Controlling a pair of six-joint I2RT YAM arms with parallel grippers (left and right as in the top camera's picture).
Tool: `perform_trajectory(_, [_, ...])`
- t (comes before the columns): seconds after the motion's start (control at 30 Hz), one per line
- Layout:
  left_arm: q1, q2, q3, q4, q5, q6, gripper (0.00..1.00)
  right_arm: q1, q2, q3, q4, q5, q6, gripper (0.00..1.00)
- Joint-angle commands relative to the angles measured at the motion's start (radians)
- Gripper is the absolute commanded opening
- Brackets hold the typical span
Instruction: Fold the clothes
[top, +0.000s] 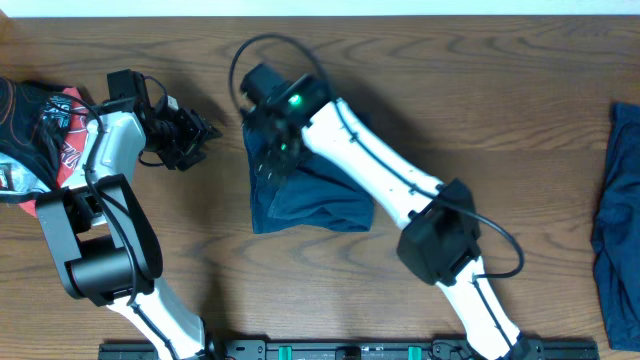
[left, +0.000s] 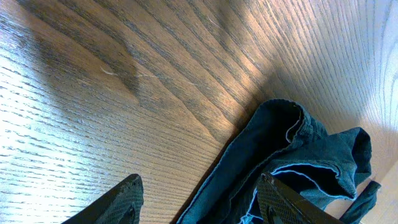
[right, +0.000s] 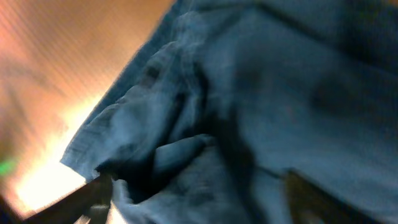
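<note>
The folding looks to be mid-way on 1 piece: a dark navy garment (top: 320, 205) lies bunched and wrinkled near the middle of the wooden table (top: 450, 80), not yet a neat rectangle. The right gripper (top: 268, 150) sits low over its upper left corner. In the blurred right wrist view its 2 fingers stand spread with cloth beneath and nothing pinched, so it reads as released. The left gripper (top: 195, 135) hovers just beside the garment's left edge, over bare wood, fingers parted and empty, with the rumpled hem ahead of them. The next move probably calls for each pincer to take an edge or corner, so the cloth can be drawn flat and another fold laid. A 2nd navy garment (top: 620, 200) waits at the far right edge, well apart. At the far left lies a red, black and white printed cloth (top: 45, 125). Its markings are too small to read, and no other writing or brand shows.
</note>
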Motion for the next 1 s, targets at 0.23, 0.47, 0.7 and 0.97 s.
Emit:
perform_trajectory(0.23, [0.005, -0.009, 0.023, -0.005, -0.014, 0.018, 0.61, -0.096, 0.155, 0.009, 0.093, -0.08, -0.004, 0.83])
perform_trajectory(0.47, [0.005, -0.009, 0.023, -0.027, -0.014, 0.018, 0.61, -0.097, 0.186, 0.009, 0.257, -0.063, 0.044, 0.68])
perform_trajectory(0.7, [0.003, -0.009, 0.023, -0.067, -0.014, 0.021, 0.61, -0.101, 0.186, 0.009, 0.467, -0.018, 0.147, 0.86])
perform_trajectory(0.97, [0.003, -0.009, 0.016, -0.09, -0.015, 0.091, 0.67, -0.129, 0.159, 0.122, 0.328, 0.054, 0.144, 0.99])
